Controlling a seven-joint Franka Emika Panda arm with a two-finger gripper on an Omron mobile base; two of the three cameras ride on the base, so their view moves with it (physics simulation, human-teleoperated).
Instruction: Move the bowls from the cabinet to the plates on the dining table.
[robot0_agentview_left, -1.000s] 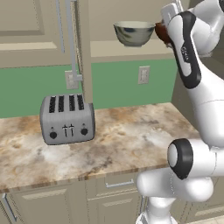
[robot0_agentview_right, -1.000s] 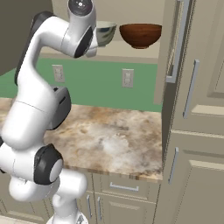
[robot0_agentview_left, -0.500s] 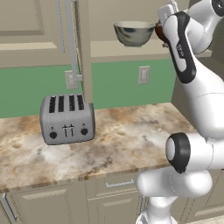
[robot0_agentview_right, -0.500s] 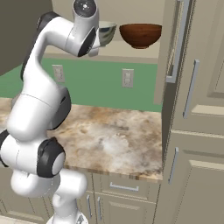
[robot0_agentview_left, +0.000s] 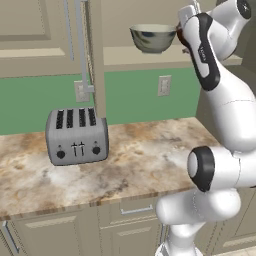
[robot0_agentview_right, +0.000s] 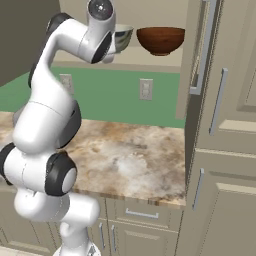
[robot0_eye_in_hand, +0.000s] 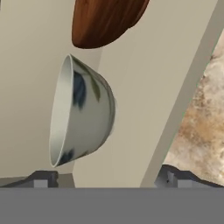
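Grey-white bowl (robot0_eye_in_hand: 83, 113) sits ahead of the claw (robot0_eye_in_hand: 109, 178) — tips spread wide, holding nothing.

One bowl (robot0_eye_in_hand: 81, 113) is glossy grey-white with dark bluish-green blotches, the other bowl (robot0_agentview_right: 160, 40) a shiny reddish-brown. Cabinet (robot0_agentview_right: 227, 75) is plain beige with silver handles, wall's green, counter (robot0_agentview_left: 130, 160) is mottled beige-brown stone, toaster (robot0_agentview_left: 76, 136) is grey with black slots
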